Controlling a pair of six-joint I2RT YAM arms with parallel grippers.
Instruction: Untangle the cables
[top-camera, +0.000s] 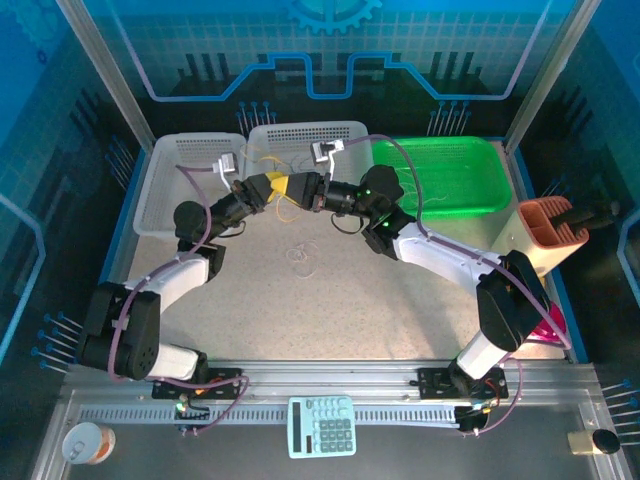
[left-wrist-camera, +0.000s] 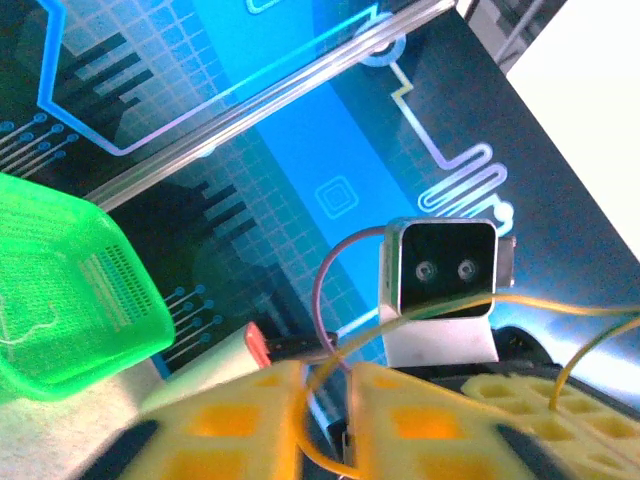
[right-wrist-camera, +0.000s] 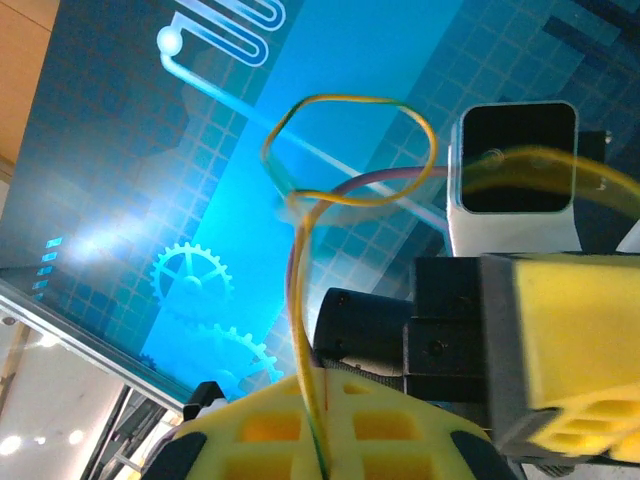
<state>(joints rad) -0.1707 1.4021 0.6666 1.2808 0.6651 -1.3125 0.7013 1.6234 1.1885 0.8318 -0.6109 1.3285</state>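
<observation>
Left fingers (left-wrist-camera: 225, 425), right fingers (right-wrist-camera: 265, 430) both clamp yellow cable (right-wrist-camera: 352, 98); white baskets (top-camera: 160, 200) behind, green basket (top-camera: 505, 190) right

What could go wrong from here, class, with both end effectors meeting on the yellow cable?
1. The yellow cable crosses itself in a loop just beyond the right end effector; pulling apart may cinch it into a knot.
2. The left end effector sits very close to the right one, so their fingers could collide.
3. The cable is thin and may slip from either grip.
</observation>
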